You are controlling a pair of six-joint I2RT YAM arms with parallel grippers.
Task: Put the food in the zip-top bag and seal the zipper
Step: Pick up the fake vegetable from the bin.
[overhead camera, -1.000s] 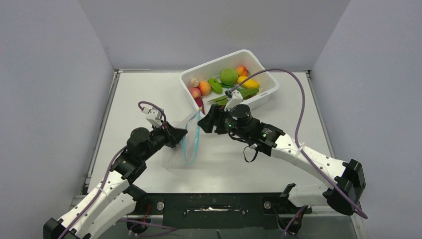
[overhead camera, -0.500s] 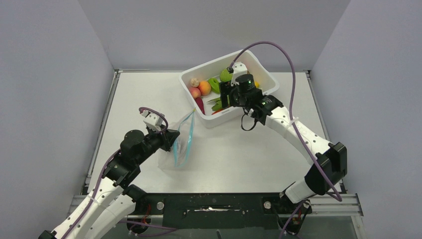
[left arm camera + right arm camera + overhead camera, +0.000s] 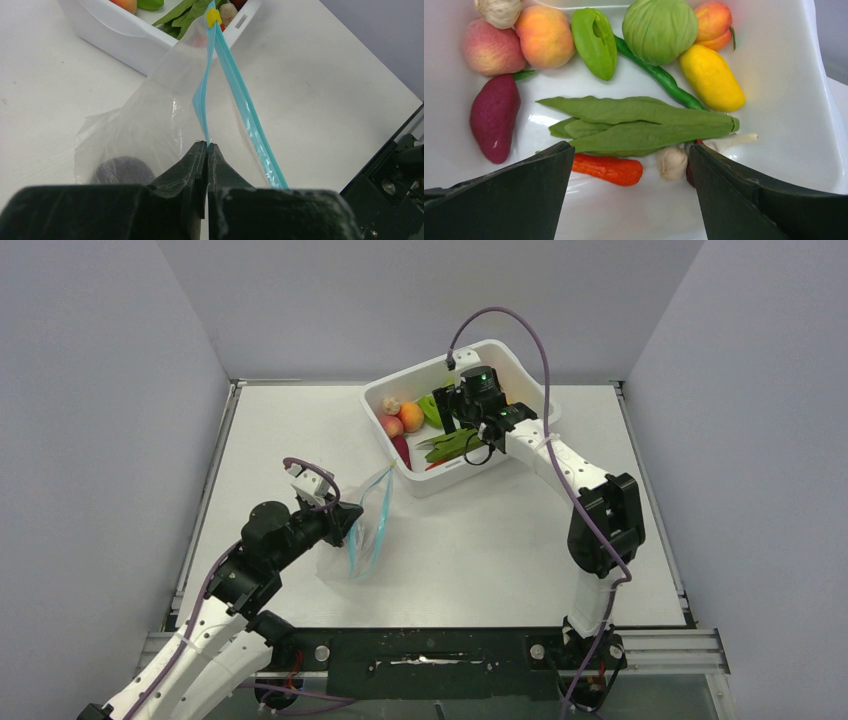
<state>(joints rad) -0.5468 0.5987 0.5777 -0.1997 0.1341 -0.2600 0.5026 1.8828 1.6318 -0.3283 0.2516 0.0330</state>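
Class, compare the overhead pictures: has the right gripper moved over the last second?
Yes. The right gripper went from beside the near wall of the white tub to above its inside.

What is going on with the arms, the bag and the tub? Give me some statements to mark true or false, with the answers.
1. The left gripper is shut on the bag at its rim. True.
2. The right gripper holds a peach. False: it is open above the tub and holds nothing.
3. The bag is empty. False: a dark fruit lies inside it.
4. A yellow fruit lies in the tub. True.
5. The zipper is sealed. False: its two blue strips stand apart, so the bag's mouth is open.
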